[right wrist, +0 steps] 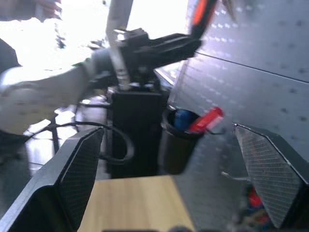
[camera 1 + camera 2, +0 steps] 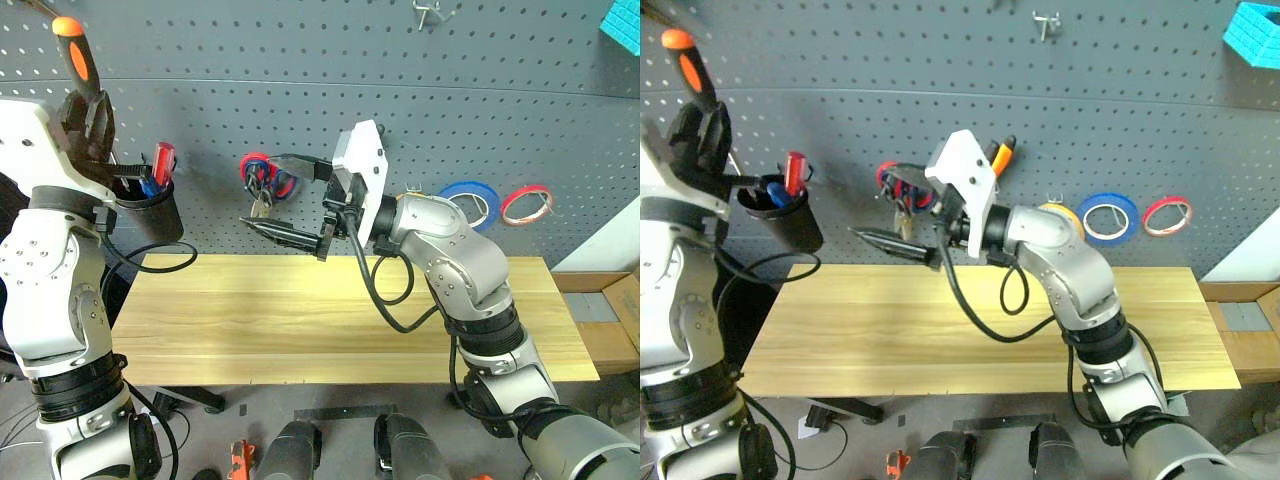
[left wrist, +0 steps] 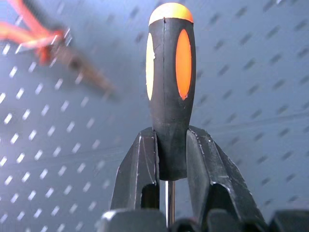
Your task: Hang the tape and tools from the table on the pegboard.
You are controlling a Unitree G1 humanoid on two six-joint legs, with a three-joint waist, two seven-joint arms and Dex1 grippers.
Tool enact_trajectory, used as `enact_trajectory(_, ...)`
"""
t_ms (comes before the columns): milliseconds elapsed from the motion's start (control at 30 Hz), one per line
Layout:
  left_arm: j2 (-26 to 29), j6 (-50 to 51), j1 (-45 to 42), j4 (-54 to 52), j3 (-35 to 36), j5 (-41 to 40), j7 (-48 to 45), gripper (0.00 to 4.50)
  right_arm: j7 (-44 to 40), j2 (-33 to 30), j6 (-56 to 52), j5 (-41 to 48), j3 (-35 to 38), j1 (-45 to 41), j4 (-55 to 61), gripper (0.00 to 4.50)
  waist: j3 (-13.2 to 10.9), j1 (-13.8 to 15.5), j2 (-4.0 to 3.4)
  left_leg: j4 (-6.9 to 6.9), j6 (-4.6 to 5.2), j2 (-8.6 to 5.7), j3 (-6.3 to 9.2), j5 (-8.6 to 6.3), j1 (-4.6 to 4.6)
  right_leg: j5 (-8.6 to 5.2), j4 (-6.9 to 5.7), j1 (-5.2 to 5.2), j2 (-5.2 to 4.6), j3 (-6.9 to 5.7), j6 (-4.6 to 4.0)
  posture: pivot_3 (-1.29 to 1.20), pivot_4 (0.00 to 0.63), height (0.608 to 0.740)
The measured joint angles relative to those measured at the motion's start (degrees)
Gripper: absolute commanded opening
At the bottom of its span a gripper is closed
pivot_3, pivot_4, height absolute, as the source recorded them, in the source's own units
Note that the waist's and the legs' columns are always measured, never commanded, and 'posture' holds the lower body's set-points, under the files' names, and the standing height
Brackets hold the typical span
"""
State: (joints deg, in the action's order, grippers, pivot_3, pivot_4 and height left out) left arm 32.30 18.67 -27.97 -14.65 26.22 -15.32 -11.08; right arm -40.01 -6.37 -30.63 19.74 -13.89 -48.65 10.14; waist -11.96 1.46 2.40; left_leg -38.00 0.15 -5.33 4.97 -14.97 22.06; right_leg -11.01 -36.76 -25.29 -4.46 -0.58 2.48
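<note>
Screwdriver (image 3: 170, 96) first: its orange-and-black handle is sticking up out of the left gripper (image 2: 88, 125), whose two black fingers are clamping shut on the lower part of the handle, with the thin steel shaft running down between them. That gripper is being held high at the left end of the pegboard (image 2: 400, 60), right above a black cup (image 2: 150, 212) hanging on the board, which is carrying a red-handled tool (image 2: 163, 160) and something blue.

Over toward the middle, the right gripper (image 2: 285, 197) is reaching sideways across the front of the board with its jaws standing wide apart and nothing between them. Just behind its fingers a bunch of hanging things with red loops (image 2: 262, 178) is dangling from a hook, too tangled for me to sort out. An orange-and-black handle (image 2: 1002, 155) is peeking out behind the white wrist housing; I cannot tell from here what tool it belongs to.

Further right on the board, the yellow-tan tape (image 2: 1065, 214) is hanging already, half hidden behind the right arm, with a blue ring (image 2: 472, 203) and a red ring (image 2: 526, 204) beside it. The table (image 2: 300, 320) is sitting below the board, its light wood top lying bare.
</note>
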Motion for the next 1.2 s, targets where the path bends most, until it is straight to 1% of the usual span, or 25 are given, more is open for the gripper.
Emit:
enact_trajectory(100,-0.5,-2.9,-1.3,3.0,-1.6,0.2,-0.8,0.45,1.1,0.2,0.9,-1.4,-0.4,-0.3,-1.0,4.50,0.0,0.0,0.01,0.00,0.00,0.01,0.00,0.00,0.00,0.00,0.00,0.00,0.00,0.00,0.00,0.07,0.138,0.740)
enact_trajectory(233,-0.5,-6.8,-3.5,7.1,-1.8,1.3,-0.8,0.45,1.4,0.2,1.3,-2.7,-0.8,-0.3,-1.2,4.50,0.0,-0.2,0.01,0.01,-0.01,0.02,-0.02,0.00,-0.01,0.00,-0.01,-0.02,0.02,0.02,0.00,0.06,0.140,0.740)
enact_trajectory(433,-0.6,-10.8,-0.6,12.7,-2.3,4.3,0.1,0.45,1.3,-0.9,1.3,-2.9,-0.9,-0.3,-1.2,4.50,0.0,-0.7,0.01,0.02,0.00,0.05,-0.04,-0.01,0.00,0.00,-0.02,-0.05,0.04,0.04,-0.01,0.04,0.136,0.740)
enact_trajectory(567,-1.0,-11.4,0.4,13.6,-2.0,5.1,1.7,0.45,1.3,-1.4,1.3,-3.0,-0.9,-0.3,-1.2,4.50,0.0,-0.9,0.02,0.01,0.00,0.04,-0.03,-0.01,0.00,0.00,-0.02,-0.04,0.03,0.04,-0.01,0.04,0.133,0.740)
enact_trajectory(633,-0.7,-11.5,0.7,14.4,-1.8,5.2,1.7,1.17,1.3,-1.5,1.3,-3.0,-0.9,-0.3,-1.1,4.50,0.1,-1.1,0.02,0.01,0.00,0.04,-0.03,-0.01,0.00,0.00,-0.03,-0.04,0.03,0.04,-0.01,0.04,0.132,0.740)
enact_trajectory(667,-0.4,-11.5,1.0,15.0,-1.7,5.2,1.6,1.40,1.3,-1.6,1.3,-3.0,-0.9,-0.3,-1.1,4.50,0.1,-1.2,0.03,0.01,0.00,0.05,-0.04,-0.01,-0.01,0.00,-0.03,-0.04,0.03,0.04,-0.01,0.05,0.131,0.740)
enact_trajectory(733,0.0,-11.9,1.4,16.4,-1.3,5.2,1.6,2.12,1.3,-1.7,1.3,-3.2,-0.9,-0.3,-1.1,4.50,0.1,-1.3,0.03,0.01,0.00,0.04,-0.03,-0.01,-0.01,0.00,-0.04,-0.04,0.03,0.04,-0.01,0.05,0.129,0.740)
enact_trajectory(767,0.2,-12.5,1.4,17.2,-0.8,5.2,1.7,2.50,1.3,-1.7,1.3,-3.2,-0.9,-0.3,-1.1,4.50,0.1,-1.4,0.03,0.01,0.00,0.05,-0.04,-0.01,-0.01,0.00,-0.04,-0.04,0.03,0.03,-0.01,0.05,0.128,0.740)
enact_trajectory(967,0.4,-16.3,1.3,18.6,1.5,3.9,2.4,4.43,0.6,-2.1,1.3,-3.1,-1.0,-0.2,-1.1,4.50,0.1,-1.4,0.07,0.01,0.00,0.04,-0.03,-0.01,0.00,0.01,-0.03,-0.04,0.03,0.03,-0.01,0.05,0.128,0.740)
enact_trajectory(1033,0.5,-15.3,2.0,16.1,1.6,0.1,-1.1,4.43,-1.5,-4.1,1.3,-2.6,-1.0,1.0,0.3,4.50,0.2,-1.3,0.21,-0.01,0.00,0.04,-0.02,-0.02,0.02,0.01,0.00,-0.02,0.02,0.01,-0.01,0.05,0.130,0.740)
enact_trajectory(1133,2.5,-11.3,4.7,9.8,0.9,-6.5,-8.5,4.43,-5.7,-8.7,0.8,-0.6,-0.9,4.5,2.8,4.50,0.3,-1.3,0.33,-0.01,0.02,0.04,-0.02,-0.03,0.04,0.00,0.04,-0.01,0.01,0.02,-0.01,0.04,0.137,0.740)
enact_trajectory(1167,3.1,-8.7,5.8,7.2,0.9,-9.5,-10.4,4.43,-6.9,-10.0,0.2,0.0,-0.9,5.7,3.6,4.50,0.3,-1.4,0.33,0.00,0.02,0.06,-0.02,-0.03,0.04,0.00,0.04,-0.01,0.01,0.02,-0.01,0.03,0.139,0.740)
enact_trajectory(1200,4.4,-4.4,8.5,2.9,0.6,-14.5,-13.6,4.43,-8.8,-12.4,-0.8,1.6,-0.7,7.6,5.3,4.50,0.3,-1.5,0.32,0.01,0.04,0.09,-0.02,-0.04,0.03,0.00,0.04,-0.01,-0.08,0.03,-0.01,0.03,0.142,0.740)
